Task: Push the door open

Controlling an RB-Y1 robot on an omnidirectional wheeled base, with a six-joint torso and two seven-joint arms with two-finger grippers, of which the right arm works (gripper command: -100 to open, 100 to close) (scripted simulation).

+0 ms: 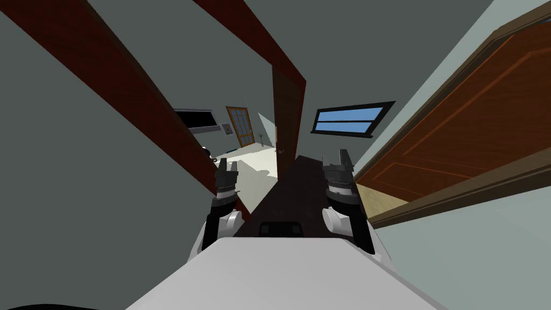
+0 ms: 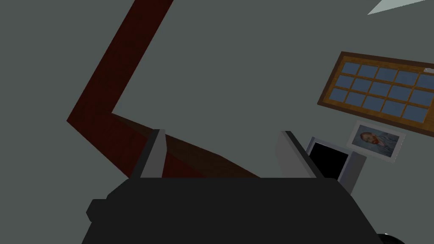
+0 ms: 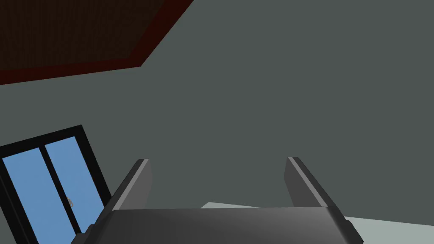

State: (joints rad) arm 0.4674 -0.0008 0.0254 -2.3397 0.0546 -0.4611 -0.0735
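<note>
The dark red-brown door (image 1: pixel 288 115) stands ajar straight ahead, nearly edge-on, with a small handle (image 1: pixel 280 152) on its edge. A dark floor (image 1: pixel 285 196) runs down toward me between my two arms. A red-brown frame (image 1: pixel 161 124) slants along the left of the opening. My left gripper (image 1: pixel 227 169) is open in the gap between frame and door, touching neither that I can see. In the left wrist view the left gripper (image 2: pixel 222 148) points at the frame (image 2: pixel 106 84). My right gripper (image 1: pixel 336 161) is open on the door's right side. The right gripper (image 3: pixel 218 178) faces a grey wall, with the dark door panel (image 3: pixel 63 34) off to one side.
A second brown panelled door (image 1: pixel 463 140) in a dark frame lies close on my right. Through the gap I see a pale floor (image 1: pixel 253 161), a glazed door (image 1: pixel 240 125) and a dark screen (image 1: pixel 195 119). A blue window (image 1: pixel 350 119) sits on the wall right of the door.
</note>
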